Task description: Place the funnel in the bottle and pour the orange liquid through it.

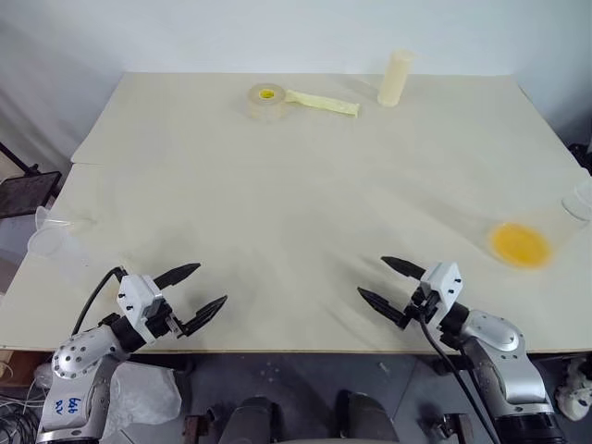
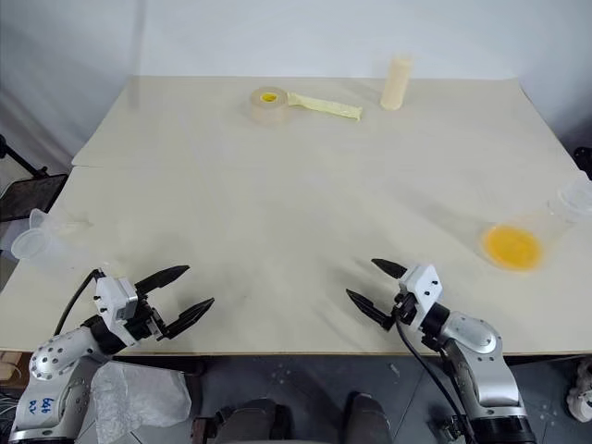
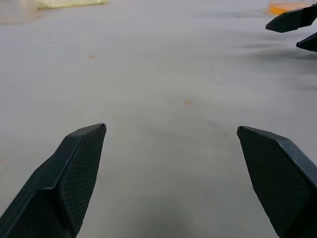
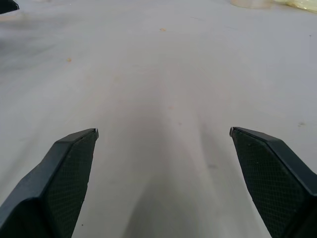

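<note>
At the far left edge of the table (image 1: 277,185), outward from the left gripper (image 1: 205,291) and a little beyond it, lies a clear plastic piece with a wide round mouth, the funnel (image 1: 48,238); its narrow end is hard to make out against the pale board, and part of it hangs past the table edge. The left gripper itself hovers over the near edge with its two black fingers spread wide and nothing between them. Far ahead of it, near the back of the table, sit a tape roll (image 1: 266,100) with a yellow centre and a pale yellow strip (image 1: 322,104) running off it toward a cream cylinder (image 1: 395,78) standing upright. The right gripper (image 1: 381,282) mirrors the left, low over the near edge, fingers apart and empty, angled inward. Outward from it, well apart toward the right edge, a clear vessel (image 1: 561,218) stands upright, its walls nearly invisible, with the orange liquid (image 1: 521,243) lying level in its bottom. At the extreme right its open rim (image 2: 575,194) is cut off by the frame.
</note>
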Robot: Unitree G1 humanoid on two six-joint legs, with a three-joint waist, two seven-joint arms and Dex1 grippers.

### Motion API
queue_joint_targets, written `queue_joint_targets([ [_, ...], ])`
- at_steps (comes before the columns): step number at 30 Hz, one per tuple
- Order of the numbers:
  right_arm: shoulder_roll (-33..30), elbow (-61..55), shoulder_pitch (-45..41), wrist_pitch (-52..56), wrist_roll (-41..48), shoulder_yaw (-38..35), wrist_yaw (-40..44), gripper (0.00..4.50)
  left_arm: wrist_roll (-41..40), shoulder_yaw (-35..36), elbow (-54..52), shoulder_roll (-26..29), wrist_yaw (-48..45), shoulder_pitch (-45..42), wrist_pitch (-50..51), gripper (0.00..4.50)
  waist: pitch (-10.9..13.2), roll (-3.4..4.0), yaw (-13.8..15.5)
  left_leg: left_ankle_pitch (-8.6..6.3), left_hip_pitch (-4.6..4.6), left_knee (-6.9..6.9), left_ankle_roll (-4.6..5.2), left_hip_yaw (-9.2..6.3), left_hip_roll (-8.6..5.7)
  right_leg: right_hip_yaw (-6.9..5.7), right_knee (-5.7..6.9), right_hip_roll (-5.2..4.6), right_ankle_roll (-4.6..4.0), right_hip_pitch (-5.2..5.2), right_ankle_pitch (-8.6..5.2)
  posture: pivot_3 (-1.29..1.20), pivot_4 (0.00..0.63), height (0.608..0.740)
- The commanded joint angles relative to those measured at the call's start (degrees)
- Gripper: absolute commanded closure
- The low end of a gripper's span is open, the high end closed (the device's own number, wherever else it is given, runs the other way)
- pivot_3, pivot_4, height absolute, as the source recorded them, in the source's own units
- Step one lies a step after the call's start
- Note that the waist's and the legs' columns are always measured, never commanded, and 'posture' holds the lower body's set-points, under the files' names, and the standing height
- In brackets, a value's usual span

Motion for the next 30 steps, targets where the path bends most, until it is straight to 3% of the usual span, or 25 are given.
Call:
queue_joint_targets([
  [1, 0.44, -0.67, -0.38, -1.53, -0.02, -0.18, -0.41, 0.04, -1.70, 0.48, -1.37, 0.71, -0.15, 0.22, 1.34, 0.00, 0.00, 0.00, 0.00, 0.00, 0.00, 0.00, 0.00, 0.00, 0.00, 0.00, 0.00, 0.00, 0.00, 0.00, 0.00, 0.00, 0.150, 0.740],
  [6, 0.65, -0.25, -0.55, -1.74, -0.12, 0.25, -0.51, 0.04, -0.81, 1.89, -2.46, -0.60, 4.06, 0.18, 2.10, 0.00, 0.00, 0.00, -0.01, 0.00, 0.00, 0.01, -0.01, 0.00, 0.01, 0.00, 0.01, 0.01, 0.00, 0.00, 0.00, 0.00, 0.150, 0.740],
  [12, 1.04, 3.72, -2.98, -3.54, -0.20, 1.08, 1.12, 0.04, -3.12, 2.57, -7.53, -1.67, 12.19, 1.40, 12.49, 0.00, -0.01, -0.01, -0.08, -0.01, 0.01, 0.05, -0.01, -0.03, 0.03, 0.03, 0.06, 0.01, 0.00, 0.00, 0.00, 0.00, 0.150, 0.740],
  [16, 1.63, 7.62, -6.25, -4.68, -0.13, 1.97, 3.01, 0.04, -3.81, 4.13, -9.15, -2.59, 12.81, 2.22, 10.99, 0.00, -0.01, -0.01, -0.15, -0.01, 0.01, 0.08, -0.01, -0.02, 0.03, 0.04, 0.08, 0.02, 0.00, 0.00, 0.00, 0.00, 0.150, 0.740],
  [21, 1.63, 12.63, -11.11, -4.99, 0.24, 3.56, 6.98, 0.04, -5.81, 10.99, -15.32, -6.03, 15.74, 8.45, 6.78, 0.00, -0.01, -0.02, -0.83, -0.06, 0.00, 0.11, -0.07, -0.05, 0.07, 0.04, 0.07, 0.03, 0.00, 0.00, 0.00, 0.00, 0.150, 0.740],
  [30, 4.09, 28.21, -24.77, -8.31, -0.53, 5.51, 14.54, 0.04, -12.34, 26.97, -27.60, -15.49, 23.40, 29.37, 5.88, 0.00, 0.02, -0.10, -1.48, -0.13, -0.05, 0.26, -0.06, -0.04, 0.17, 0.05, 0.03, 0.05, -0.04, 0.02, -0.02, 0.00, 0.150, 0.740],
])
